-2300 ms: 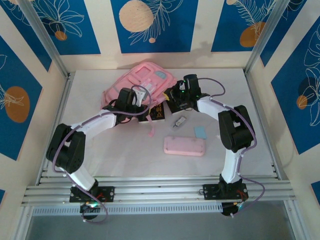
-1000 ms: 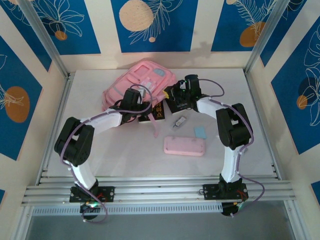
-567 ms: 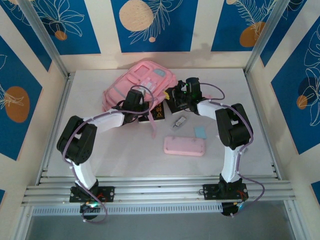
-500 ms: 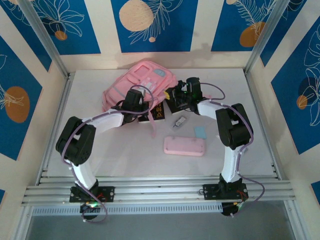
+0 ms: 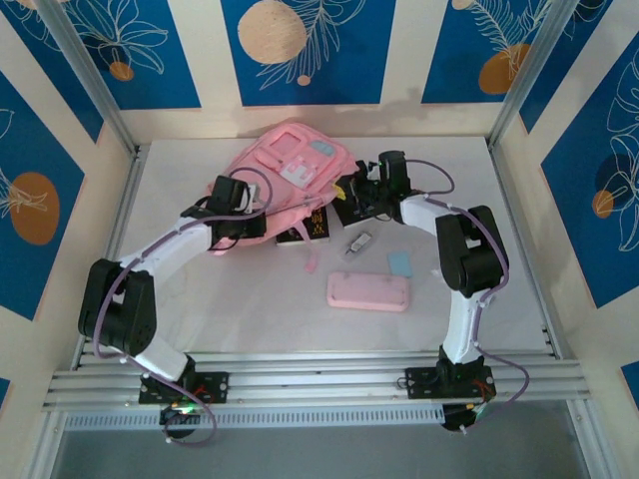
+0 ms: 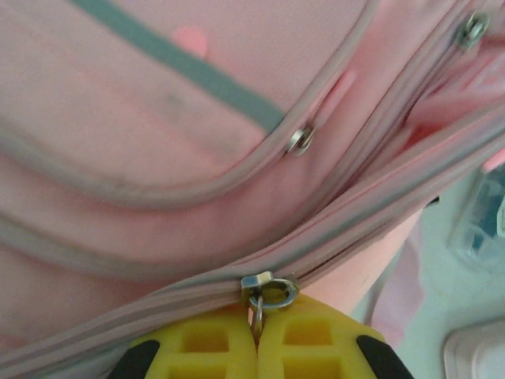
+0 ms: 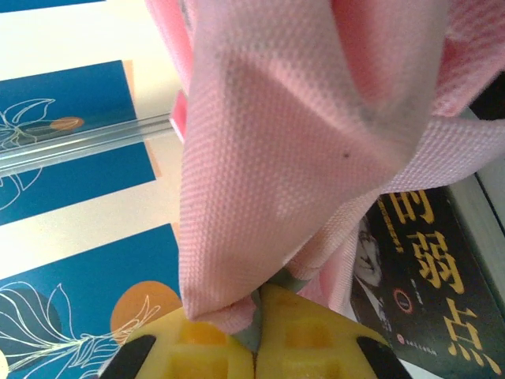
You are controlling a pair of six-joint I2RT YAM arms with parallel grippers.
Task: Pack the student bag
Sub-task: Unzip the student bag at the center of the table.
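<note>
Student bag (image 6: 150, 118) zipper pull (image 6: 258, 309) pinched by left gripper (image 6: 254, 347).

Overhead camera: fixed high behind both arm bases, facing down and forward across the whole white table (image 5: 250, 299) to the patterned back wall (image 5: 300, 50). Left wrist camera: just behind the left gripper (image 6: 256, 328), pressed close to the side of the pink backpack (image 6: 158, 118). Right wrist camera: behind the right gripper (image 7: 254, 332), close against a fold of the same backpack, book (image 7: 418, 268) beyond. Backpack and book also appear in the overhead view.
</note>
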